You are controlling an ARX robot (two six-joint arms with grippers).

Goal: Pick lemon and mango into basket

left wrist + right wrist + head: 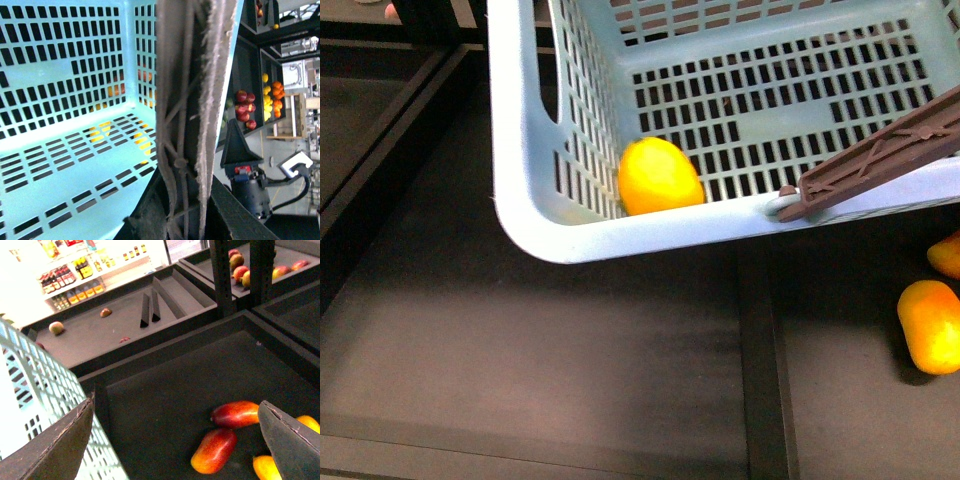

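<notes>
lemon (660,176): basket's (520,150) near-left corner, long axis slanting right and nearer
right gripper (176,402): spread empty over red-yellow mangoes (235,413)
left gripper (187,220): grasp unclear

No text, number or brand can be read in any view. In the right wrist view, the bottles (70,277) on the bright store shelf (107,271) carry coloured labels. These are too small and washed out to make out.
</notes>
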